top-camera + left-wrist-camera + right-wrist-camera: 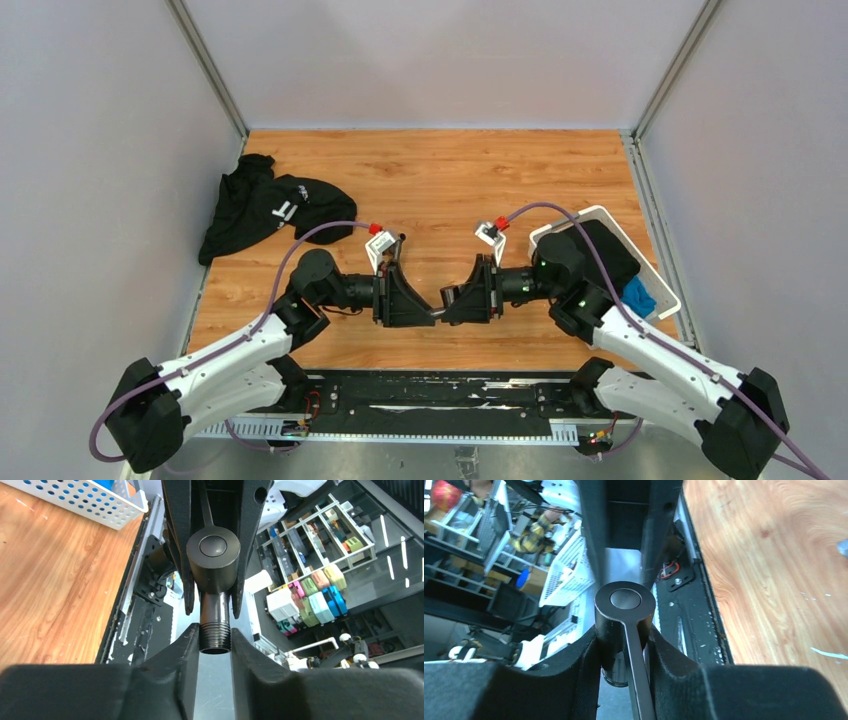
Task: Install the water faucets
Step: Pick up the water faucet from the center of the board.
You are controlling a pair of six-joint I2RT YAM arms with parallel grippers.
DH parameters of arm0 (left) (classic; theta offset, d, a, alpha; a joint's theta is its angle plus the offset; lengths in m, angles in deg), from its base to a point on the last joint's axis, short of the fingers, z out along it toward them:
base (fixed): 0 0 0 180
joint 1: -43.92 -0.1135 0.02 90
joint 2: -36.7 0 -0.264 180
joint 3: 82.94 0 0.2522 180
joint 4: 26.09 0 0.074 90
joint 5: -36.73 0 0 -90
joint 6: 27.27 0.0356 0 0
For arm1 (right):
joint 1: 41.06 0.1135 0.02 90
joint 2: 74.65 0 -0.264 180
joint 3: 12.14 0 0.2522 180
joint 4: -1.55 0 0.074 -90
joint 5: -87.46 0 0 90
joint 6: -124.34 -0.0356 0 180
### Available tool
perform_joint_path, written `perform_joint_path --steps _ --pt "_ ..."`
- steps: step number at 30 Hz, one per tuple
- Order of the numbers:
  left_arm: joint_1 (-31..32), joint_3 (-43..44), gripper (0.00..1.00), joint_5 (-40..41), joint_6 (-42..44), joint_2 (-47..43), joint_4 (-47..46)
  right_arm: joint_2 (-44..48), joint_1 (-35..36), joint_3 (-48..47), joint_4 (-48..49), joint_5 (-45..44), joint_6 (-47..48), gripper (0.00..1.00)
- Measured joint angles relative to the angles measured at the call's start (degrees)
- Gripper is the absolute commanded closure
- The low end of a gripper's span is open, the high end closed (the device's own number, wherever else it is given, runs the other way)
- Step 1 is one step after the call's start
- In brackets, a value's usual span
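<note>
The faucet [215,580] isn't on the table at all. It's hanging in the air between the two arms, right in the middle of the overhead view, a bit below center. It's a dark grey metal piece with a round body and a flat cap on the end. A short threaded pipe stub [215,637] comes off one side, and a thin lever handle [636,670] runs down off the body.

The left fingers [170,660] are opening around that threaded stub, one on each side. The right fingers [579,675] are clamped around the round body from the opposite direction, with the lever sticking out between them. So both arms are at the same faucet, but only the right one has firm hold of it, nose to nose.

Under them is the wooden table [450,180], and the faucet sits over its near part, close to the black base rail [430,395] at the bottom of the frame.

Further out, a crumpled black cloth [265,205] with some white lettering lies at the table's upper left. On the right side sits a white basket [597,209], with something black inside it [600,250] and a bit of blue [637,297] at its lower right corner.
</note>
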Motion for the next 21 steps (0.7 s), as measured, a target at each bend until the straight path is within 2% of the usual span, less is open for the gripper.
perform_joint_path --steps 2,4,6,9,12,14,18,21 --pt "0.02 0.76 0.25 0.33 0.68 0.00 0.83 2.05 0.26 0.00 -2.36 -2.32 1.51 1.00" --pt "-0.02 1.95 0.16 0.48 1.84 -0.39 1.64 4.79 0.26 0.00 -6.01 -5.49 3.19 1.00" --pt "-0.20 3.32 0.12 0.83 2.99 -1.31 3.41 7.43 0.26 0.02 -9.01 -8.72 4.59 1.00" --pt "-1.31 5.53 0.10 1.81 5.92 -3.32 8.90 11.54 0.26 0.04 -13.38 -14.51 6.69 1.00" --pt "-2.64 9.46 0.10 5.25 11.28 -5.55 19.39 15.41 0.26 0.22 -18.16 -21.88 8.98 1.00" --pt "-3.04 12.92 0.10 10.14 15.28 -6.49 27.54 17.35 0.26 0.22 -21.53 -26.67 10.62 1.00" --pt "-3.17 19.96 0.09 25.35 22.21 -5.95 44.33 19.98 0.26 0.22 -27.45 -36.26 13.64 1.00" --pt "-3.19 21.97 0.09 35.47 24.72 -2.95 52.04 20.48 0.26 0.22 -30.60 -42.69 15.34 1.00"
